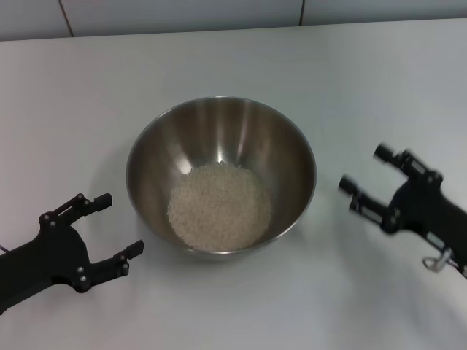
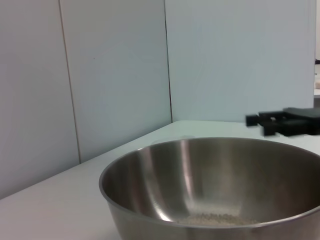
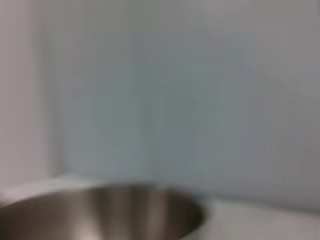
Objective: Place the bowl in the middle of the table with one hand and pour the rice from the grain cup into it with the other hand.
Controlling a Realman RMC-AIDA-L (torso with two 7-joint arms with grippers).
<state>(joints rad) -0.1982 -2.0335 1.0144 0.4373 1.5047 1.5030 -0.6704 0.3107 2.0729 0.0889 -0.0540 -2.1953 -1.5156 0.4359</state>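
Observation:
The steel bowl [image 1: 221,175] stands upright on the white table [image 1: 219,58], near its middle. A mound of rice [image 1: 219,205] lies on the bowl's floor. To the bowl's left, near the front, my left gripper [image 1: 119,224] is open and holds nothing. My right gripper [image 1: 363,170] is open to the bowl's right, clear of the rim, and also holds nothing. The left wrist view shows the bowl [image 2: 210,190] close up with rice [image 2: 215,219] inside and the right gripper [image 2: 280,121] beyond it. The bowl's rim [image 3: 100,212] fills the lower right wrist view. The grain cup is out of view.
Grey wall panels [image 1: 182,14] run along the table's far edge. Bare tabletop surrounds the bowl on all sides.

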